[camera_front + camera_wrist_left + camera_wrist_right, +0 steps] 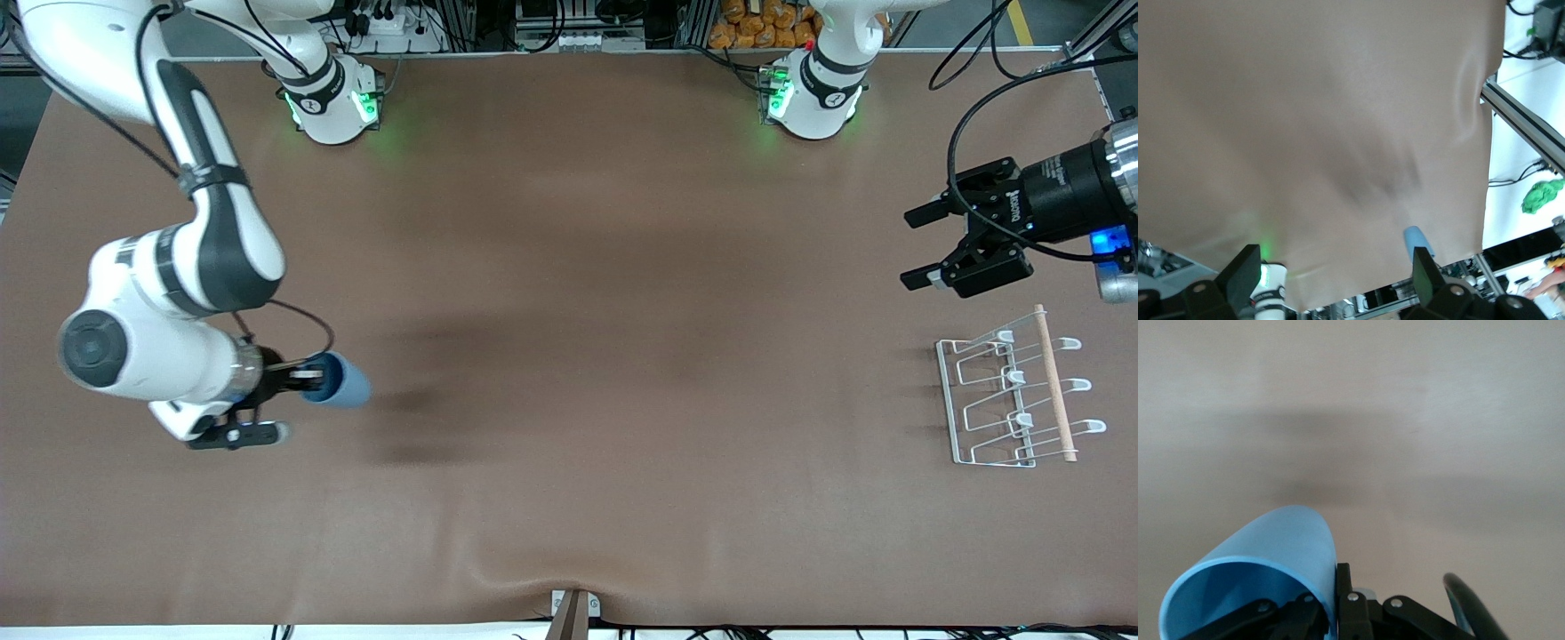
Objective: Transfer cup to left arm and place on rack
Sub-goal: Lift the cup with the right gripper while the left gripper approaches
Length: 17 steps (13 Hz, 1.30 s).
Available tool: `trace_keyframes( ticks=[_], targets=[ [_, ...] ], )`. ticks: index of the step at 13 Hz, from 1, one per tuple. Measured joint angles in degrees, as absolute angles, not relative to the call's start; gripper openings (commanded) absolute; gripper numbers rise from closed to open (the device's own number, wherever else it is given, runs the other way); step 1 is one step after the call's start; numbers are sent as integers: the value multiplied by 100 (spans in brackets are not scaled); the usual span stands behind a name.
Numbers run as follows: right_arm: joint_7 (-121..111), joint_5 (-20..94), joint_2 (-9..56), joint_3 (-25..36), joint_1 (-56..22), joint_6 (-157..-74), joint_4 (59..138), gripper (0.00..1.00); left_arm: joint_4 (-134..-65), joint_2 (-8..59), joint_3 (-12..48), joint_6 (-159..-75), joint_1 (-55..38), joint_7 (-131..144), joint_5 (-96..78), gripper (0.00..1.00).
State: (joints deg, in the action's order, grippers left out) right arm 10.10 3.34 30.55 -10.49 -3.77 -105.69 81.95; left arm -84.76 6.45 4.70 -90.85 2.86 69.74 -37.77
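**Ana:** Front view first: where is the cup [342,383]?

**Ben:** At the right arm's end of the table, held up over the brown table cover [569,267]. The right gripper [307,378] is clamped on its rim, and the cup lies on its side with its closed end pointing toward the middle of the table. The wrist hides most of the fingers there.

**Ana:** Does the right wrist view help?

**Ben:** Partly. It shows the cup [1258,577] with one finger inside the open mouth and the wall pinched, but the frame cuts off the lower rim.

**Ana:** And the left gripper [925,247]?

**Ben:** It hangs over the table at the left arm's end, jaws spread wide, holding nothing. Its arm runs out of frame. The rack [1013,396] sits on the table nearer the front camera, its wooden rod [1054,382] across the prongs.

**Ana:** The left wrist view?

**Ben:** Its two fingertips [1245,270] and a sliver of the cup [1417,241] show, with the table cover filling most of the view.
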Motion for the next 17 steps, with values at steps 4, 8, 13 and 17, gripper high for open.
trace_keyframes(
  ticks=[4, 8, 13, 17],
  targets=[
    [1988, 751, 3053, -1210, -1035, -10582, 7955, 0, -8364, 910, 498, -9085, 120, 7417, -4081, 100],
    [2553, 1697, 3051, -1212, -1314, -10594, 7670, 0, -8301, 1016, 507, -9085, -90, 7655, -4450, 100],
    [3262, 3309, 3013, -1220, -1567, -10678, 7516, 0, -8278, 1260, 511, -9237, -487, 7892, -4830, 100],
    [3952, 4239, 2924, -1227, -1868, -11341, 7447, 0, -8228, 1494, 515, -9659, -932, 8321, -4857, 100]
  ],
)
